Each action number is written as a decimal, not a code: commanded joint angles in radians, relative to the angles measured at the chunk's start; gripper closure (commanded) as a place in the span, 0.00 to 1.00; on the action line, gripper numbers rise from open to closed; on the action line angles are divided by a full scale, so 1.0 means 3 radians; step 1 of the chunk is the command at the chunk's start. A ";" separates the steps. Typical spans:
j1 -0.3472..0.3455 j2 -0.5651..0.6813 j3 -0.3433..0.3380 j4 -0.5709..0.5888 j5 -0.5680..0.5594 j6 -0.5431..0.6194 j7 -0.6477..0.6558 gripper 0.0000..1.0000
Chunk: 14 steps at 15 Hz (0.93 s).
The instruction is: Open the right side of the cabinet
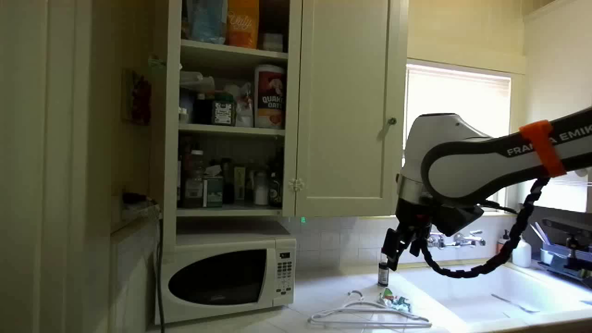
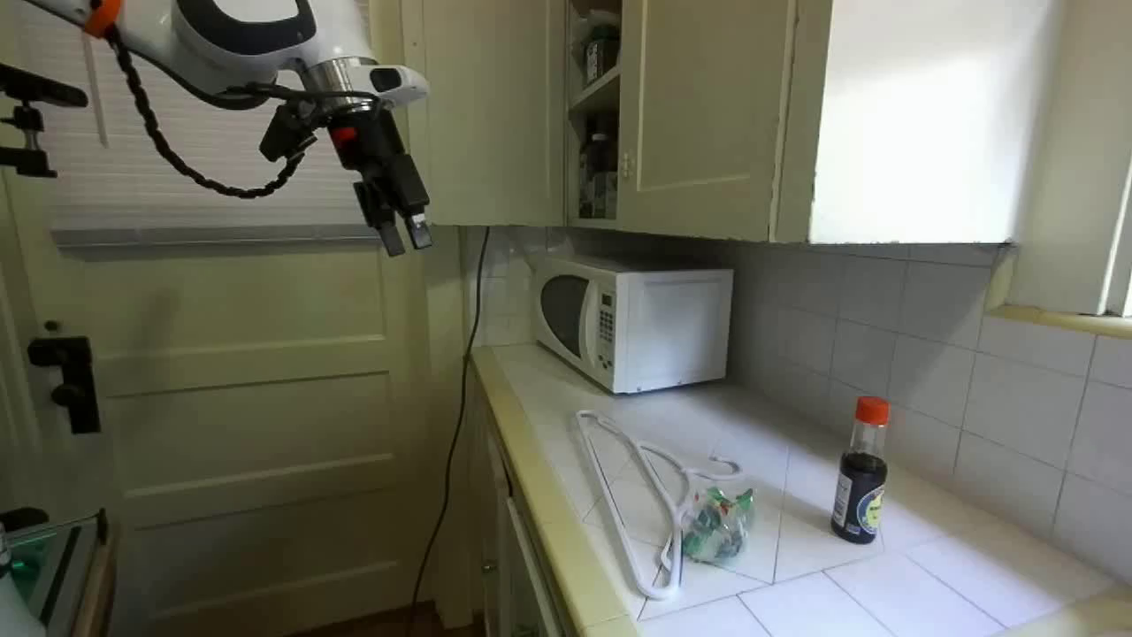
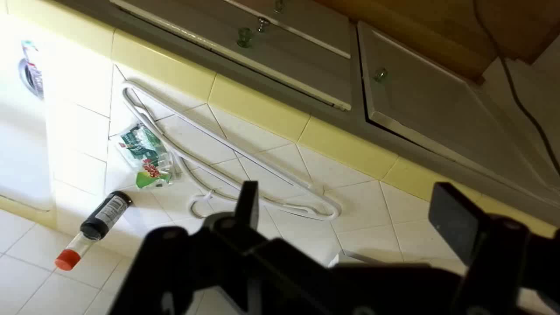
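1. The right side of the cabinet point(image 1: 344, 99) sat closed in the upper middle of an exterior view, with its small knob point(image 1: 392, 121) near the right edge.
2. Just left of it, I looked into the cabinet point(image 1: 291, 152): white shelves point(image 1: 231, 130) holding an orange bag point(image 1: 243, 23) near the top and an oats canister point(image 1: 269, 97) below.
3. I had the gripper point(image 2: 406, 239) in the upper left of an exterior view, tilted downward and apart from the cabinet.
4. My wrist view showed the jaws released, one finger point(image 3: 248, 199) at lower centre and its mate toward the right, a wide gap between them.
5. A white microwave point(image 1: 226, 277) stood left of centre in the lower half of an exterior view, beneath the shelves.
6. On the tiled counter point(image 2: 822, 610), at lower centre of an exterior view, I saw a white hanger point(image 2: 677, 531) with a plastic packet point(image 2: 718, 524) just beside it; a dark bottle point(image 2: 860, 487) stood upright at lower right.
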 commanded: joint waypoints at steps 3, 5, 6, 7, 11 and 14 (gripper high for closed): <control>0.0032 0.0004 -0.0026 0.0006 -0.0021 -0.0009 0.0017 0.00; 0.0032 0.0004 -0.0026 0.0006 -0.0021 -0.0009 0.0017 0.00; 0.0032 0.0004 -0.0026 0.0006 -0.0021 -0.0009 0.0017 0.00; 0.0032 0.0004 -0.0026 0.0006 -0.0021 -0.0009 0.0017 0.00; -0.0097 -0.0105 0.0023 0.0008 -0.0163 0.0310 0.0215 0.00; -0.0257 -0.0189 -0.0027 0.0152 -0.0257 0.0592 0.0358 0.00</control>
